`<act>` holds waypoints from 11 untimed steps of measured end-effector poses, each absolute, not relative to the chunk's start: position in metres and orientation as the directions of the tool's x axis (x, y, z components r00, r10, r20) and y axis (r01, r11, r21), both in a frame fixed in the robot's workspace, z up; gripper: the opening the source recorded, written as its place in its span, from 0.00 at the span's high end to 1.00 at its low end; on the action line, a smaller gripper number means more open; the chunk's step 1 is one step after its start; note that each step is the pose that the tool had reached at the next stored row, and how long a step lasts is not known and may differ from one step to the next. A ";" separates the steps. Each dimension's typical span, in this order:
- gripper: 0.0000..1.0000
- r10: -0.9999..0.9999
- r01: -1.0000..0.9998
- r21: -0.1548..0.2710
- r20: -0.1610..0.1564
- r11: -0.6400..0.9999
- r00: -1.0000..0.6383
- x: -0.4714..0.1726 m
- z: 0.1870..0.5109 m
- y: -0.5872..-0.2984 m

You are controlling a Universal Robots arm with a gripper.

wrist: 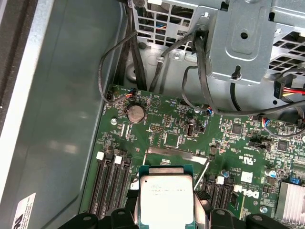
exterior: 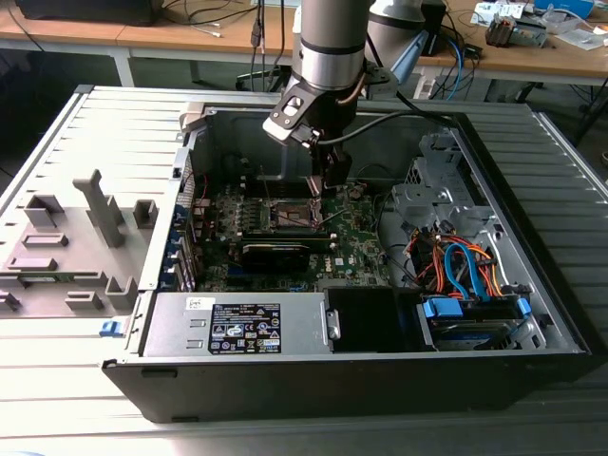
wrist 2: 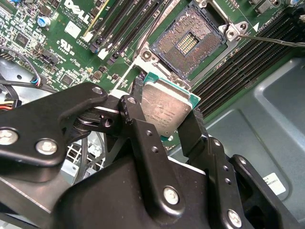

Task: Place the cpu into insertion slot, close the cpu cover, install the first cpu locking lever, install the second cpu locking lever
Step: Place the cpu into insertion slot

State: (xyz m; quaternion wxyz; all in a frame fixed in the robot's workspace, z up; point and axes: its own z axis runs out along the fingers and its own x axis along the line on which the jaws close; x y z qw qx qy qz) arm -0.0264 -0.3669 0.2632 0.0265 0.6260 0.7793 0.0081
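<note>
Gripper [wrist 2: 164, 119] clenched on the cpu [wrist 2: 169, 102], black fingers [wrist 2: 136, 114] pinching two opposite edges, silver top facing out in both wrist views. Cpu [wrist: 166, 198] held clear above the green motherboard [wrist: 190, 143], close by the slot [wrist 2: 190, 43] but not seated in it; the slot lies open, its dark centre bare. In the exterior view the gripper [exterior: 328, 180] hangs low inside the open case [exterior: 532, 313], just above the slot [exterior: 293, 214].
</note>
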 end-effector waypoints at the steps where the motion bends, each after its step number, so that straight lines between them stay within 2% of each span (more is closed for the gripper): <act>1: 0.45 0.976 0.975 0.046 -0.031 0.216 -0.215 -0.026 0.263 -0.367; 11: 0.45 0.991 0.990 0.045 -0.038 0.133 -0.131 -0.026 0.262 -0.367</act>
